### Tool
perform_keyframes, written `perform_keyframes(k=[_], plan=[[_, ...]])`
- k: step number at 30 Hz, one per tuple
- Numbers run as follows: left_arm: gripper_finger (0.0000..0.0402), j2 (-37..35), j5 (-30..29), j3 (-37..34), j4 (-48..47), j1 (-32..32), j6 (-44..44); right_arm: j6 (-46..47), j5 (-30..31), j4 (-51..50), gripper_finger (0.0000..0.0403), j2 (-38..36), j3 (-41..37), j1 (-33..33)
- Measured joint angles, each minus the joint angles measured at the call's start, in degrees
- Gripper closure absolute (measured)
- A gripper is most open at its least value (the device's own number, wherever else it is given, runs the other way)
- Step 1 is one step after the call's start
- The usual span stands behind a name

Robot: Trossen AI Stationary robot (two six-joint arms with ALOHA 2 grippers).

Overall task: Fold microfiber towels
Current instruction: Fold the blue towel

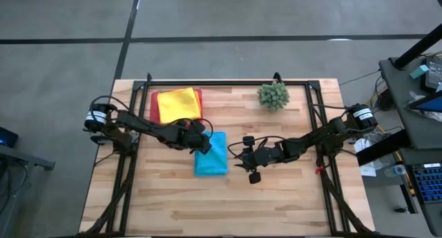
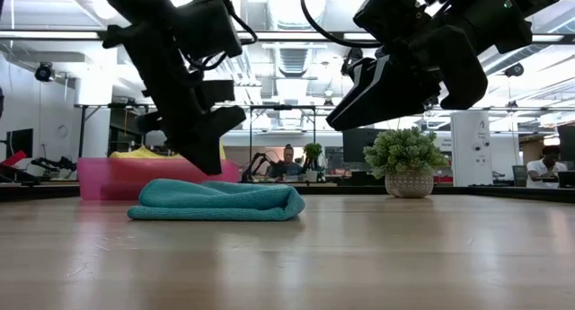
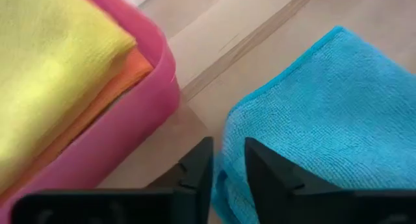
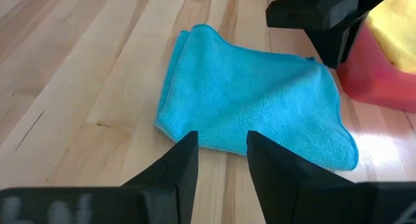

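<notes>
Left gripper (image 1: 202, 143) parted a crack over the corner of one blue towel (image 1: 213, 155) folded mid-table, right gripper (image 1: 247, 165) spread empty just beside it, one yellow towel (image 1: 179, 104) atop one orange towel (image 3: 117, 81) in the pink tray (image 3: 140, 113) behind, no legible writing.

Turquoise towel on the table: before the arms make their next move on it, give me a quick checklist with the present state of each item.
1. Turquoise towel folded, flat on table: ok.
2. Left gripper released: fingers slightly apart at the towel's edge, nothing visibly pinched: ok.
3. Right gripper empty, jaws apart, short of the towel: ok.
4. Pink tray holds yellow towel over orange towel: ok.
5. Space on the stack: cannot tell.
6. Plant clear of both arms: ok.
</notes>
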Motion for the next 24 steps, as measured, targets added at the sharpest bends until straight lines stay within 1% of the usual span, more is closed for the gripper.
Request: perform_keyframes(k=[3,4,6,9,11,13,16,18,21,24], plan=[[0.0302,-0.96,1.12,0.95,-1.27,0.02,2.57,0.01,-0.02,0.02,0.028,0.0,-0.02,-0.29],[0.0293,-1.62,2.36,1.41,-2.21,0.02,3.4,0.24,-0.08,0.02,0.0281,0.0,-0.02,-0.64],[0.028,-3.14,6.89,2.45,-3.72,0.03,4.25,1.34,-0.11,0.0,0.0289,0.0,-0.02,-1.97],[0.0276,-5.3,15.81,3.01,-4.23,-1.43,4.8,2.17,-0.02,0.43,0.032,0.65,-0.02,-5.42],[0.028,-5.71,18.37,2.72,-2.21,-3.87,5.36,2.21,-0.29,0.7,0.0351,1.63,-0.02,-8.19],[0.0287,-5.31,18.53,2.16,-2.1,-6.56,4.44,1.94,-2.36,2.85,0.0382,3.5,0.24,-11.0],[0.0302,-3.99,18.66,1.99,-1.57,-9.94,0.75,2.1,-7.14,3.16,0.039,6.75,2.59,-14.3],[0.0311,-3.14,18.23,1.79,-0.85,-11.81,-1.4,2.44,-9.2,3.27,0.0392,9.35,5.12,-15.75],[0.0323,-1.79,17.64,1.16,-0.76,-13.75,-3.63,1.56,-9.62,2.09,0.0394,13.98,9.69,-17.26],[0.0331,-0.62,17.2,0.55,1.11,-14.77,-3.75,0.39,-9.61,-3.2,0.0394,17.81,14.27,-18.62]])
